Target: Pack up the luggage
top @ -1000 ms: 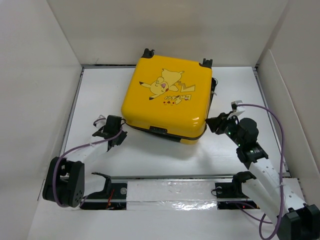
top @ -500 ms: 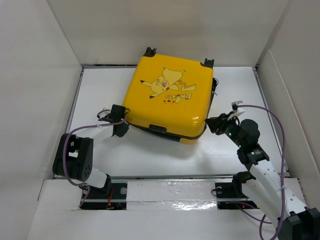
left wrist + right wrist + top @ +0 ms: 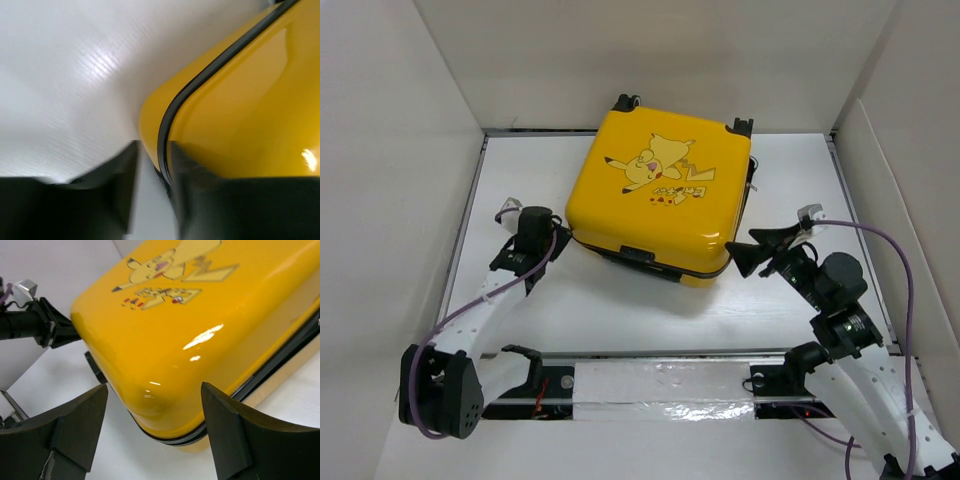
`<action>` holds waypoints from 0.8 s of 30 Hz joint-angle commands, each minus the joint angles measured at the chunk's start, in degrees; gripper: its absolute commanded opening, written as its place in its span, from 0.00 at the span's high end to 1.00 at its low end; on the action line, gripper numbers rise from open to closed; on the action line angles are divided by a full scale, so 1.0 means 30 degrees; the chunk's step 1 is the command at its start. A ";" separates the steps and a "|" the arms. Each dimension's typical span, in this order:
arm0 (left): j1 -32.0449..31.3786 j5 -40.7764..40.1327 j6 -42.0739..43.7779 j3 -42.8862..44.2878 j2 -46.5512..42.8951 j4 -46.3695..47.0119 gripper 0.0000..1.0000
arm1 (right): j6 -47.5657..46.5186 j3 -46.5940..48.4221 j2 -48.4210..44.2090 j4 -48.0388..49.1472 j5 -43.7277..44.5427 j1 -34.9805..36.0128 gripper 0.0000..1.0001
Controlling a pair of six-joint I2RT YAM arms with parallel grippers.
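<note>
On the white worktop, the yellow Pikachu luggage lies flat at far centre with its lid down. The right hand gapes wide at its near right corner. The left hand, barely parted and holding nothing, faces the left corner. An uneven push could spin the slick shell away.

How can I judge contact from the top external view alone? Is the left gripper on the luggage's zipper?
Observer: In the left wrist view, the left gripper lines up with the black zipper seam at a corner of the luggage. Its jaws are only narrowly apart.
Operator: And the right gripper?
Observer: In the right wrist view, the right gripper is wide open, with the luggage's near corner between its fingers.
</note>
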 commanded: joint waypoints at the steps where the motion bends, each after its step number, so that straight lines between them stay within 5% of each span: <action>1: -0.0228 0.2185 0.0223 -0.0331 -0.1207 0.4014 0.62 | -0.0185 0.0966 -0.0364 -0.0849 0.0365 0.0334 0.17; 4: 0.0675 0.4232 0.0311 -0.2174 -0.1998 0.5384 0.42 | -0.0039 0.0820 -0.0248 -0.0967 0.0278 0.0334 0.16; 7: 0.0856 0.5380 0.0369 -0.3409 -0.2644 0.6969 0.32 | -0.0155 0.0849 -0.0130 -0.1083 0.0189 0.0510 0.16; 15: 0.1469 0.5731 -0.0186 -0.6690 -0.5717 0.9812 0.33 | -0.0536 0.0614 -0.0042 -0.0761 0.0101 0.0510 0.16; 19: 0.2028 0.6114 -0.0422 -0.8451 -0.9170 1.1253 0.18 | -0.0682 0.0556 0.0075 -0.0908 0.0247 0.0684 0.16; 22: 0.2028 0.5850 -0.0304 -0.8714 -0.9882 1.1396 0.02 | -0.0712 0.0614 0.0221 -0.0908 0.0219 0.0686 0.14; 24: 0.2028 0.6375 -0.0509 -0.9008 -0.9271 1.2477 0.01 | -0.0712 0.0614 0.0309 -0.0820 0.0277 0.0686 0.11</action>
